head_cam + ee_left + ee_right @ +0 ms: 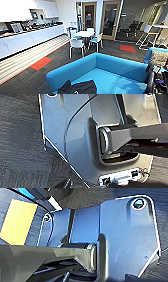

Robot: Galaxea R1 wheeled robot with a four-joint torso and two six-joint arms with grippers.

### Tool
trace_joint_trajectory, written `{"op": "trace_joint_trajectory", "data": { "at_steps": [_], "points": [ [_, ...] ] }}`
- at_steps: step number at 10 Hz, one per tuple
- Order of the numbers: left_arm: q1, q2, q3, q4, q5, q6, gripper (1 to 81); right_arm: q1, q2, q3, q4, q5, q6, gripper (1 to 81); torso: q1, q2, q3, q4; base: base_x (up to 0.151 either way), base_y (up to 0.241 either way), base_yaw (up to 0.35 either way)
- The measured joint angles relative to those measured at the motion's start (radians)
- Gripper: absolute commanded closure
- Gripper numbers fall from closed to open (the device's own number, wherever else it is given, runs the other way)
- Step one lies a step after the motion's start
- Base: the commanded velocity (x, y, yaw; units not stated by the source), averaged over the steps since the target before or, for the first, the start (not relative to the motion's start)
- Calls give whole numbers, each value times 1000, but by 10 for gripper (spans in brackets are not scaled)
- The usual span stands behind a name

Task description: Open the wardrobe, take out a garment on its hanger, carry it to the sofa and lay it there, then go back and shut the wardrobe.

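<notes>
The black garment (81, 88) lies limp on the seat of the bright blue sofa (82, 67), at the near edge of the head view, close to the sofa's left arm. The seat around it is bare blue upholstery, and the low curved back wraps behind it. At the right end a patterned cushion (158, 58) leans against the sofa. I cannot tell whether either gripper is apart or together. Beyond the sofa, dark carpet carries an orange floor patch (40, 63). Farther off, white chairs (77, 45) stand around a small white round table (84, 34). A long white bench (30, 37) runs along the left wall, crowded with appliances. Wooden glazed doors (110, 20) close the far side.
</notes>
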Motion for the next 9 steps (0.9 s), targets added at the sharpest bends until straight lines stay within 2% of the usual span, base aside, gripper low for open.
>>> {"op": "trace_joint_trajectory", "data": {
  "at_steps": [1,2,3,4,5,9],
  "points": [
    [-3,0,-1,-199,8,167,10,0,0,0,0,0,0,10,0,0,0,-25,0,0,0],
    [-11,1,-1,-348,-12,300,10,0,0,0,0,0,0,10,0,0,0,-49,0,0,0],
    [-20,7,-1,-460,-33,400,10,0,0,0,0,0,0,10,0,0,0,-74,0,0,0],
    [-34,15,-1,-517,-44,446,10,-1,0,0,0,0,0,10,0,0,0,-92,0,0,0],
    [-56,20,0,-535,-43,449,10,-1,0,0,0,-1,0,10,0,0,0,-99,0,0,0],
    [-75,31,-5,-538,-43,450,10,-1,4,-1,0,-2,0,10,0,0,0,-99,0,0,0]
  ]
}}
